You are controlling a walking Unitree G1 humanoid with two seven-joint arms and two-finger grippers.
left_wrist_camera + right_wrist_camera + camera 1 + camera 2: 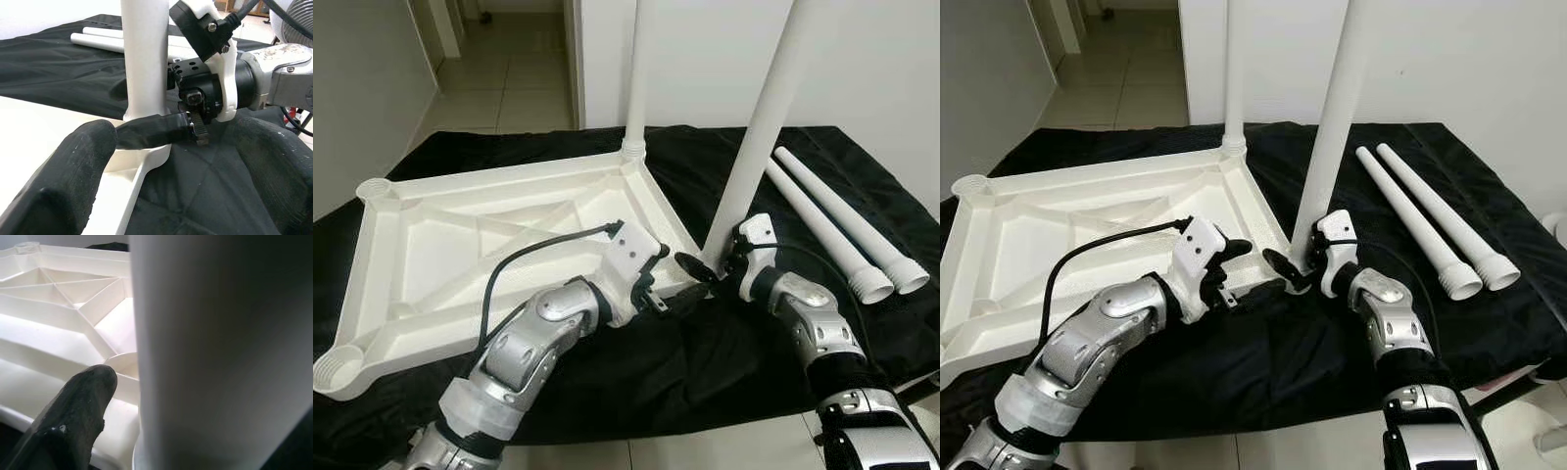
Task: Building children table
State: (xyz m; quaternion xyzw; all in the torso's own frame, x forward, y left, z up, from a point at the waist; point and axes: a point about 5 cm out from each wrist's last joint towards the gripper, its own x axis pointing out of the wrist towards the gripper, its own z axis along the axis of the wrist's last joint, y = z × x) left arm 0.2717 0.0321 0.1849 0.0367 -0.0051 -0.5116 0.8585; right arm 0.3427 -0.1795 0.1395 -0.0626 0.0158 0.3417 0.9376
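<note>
A white table top (460,245) lies upside down on a black cloth. One white leg (636,78) stands upright in its far right corner. A second leg (759,127) leans in the near right corner socket. My right gripper (705,266) is shut on this leg's base, one finger (146,132) wrapping its front and the leg (220,352) pressed close beside a finger (73,416). My left gripper (668,279) is open at the top's near right rim, its fingers (63,186) spread to either side of the rim.
Two loose white legs (822,230) lie side by side on the cloth at the right. Empty leg sockets sit at the top's far left (374,188) and near left (337,370) corners. The cloth's front edge (656,426) runs just before me, with tiled floor beyond.
</note>
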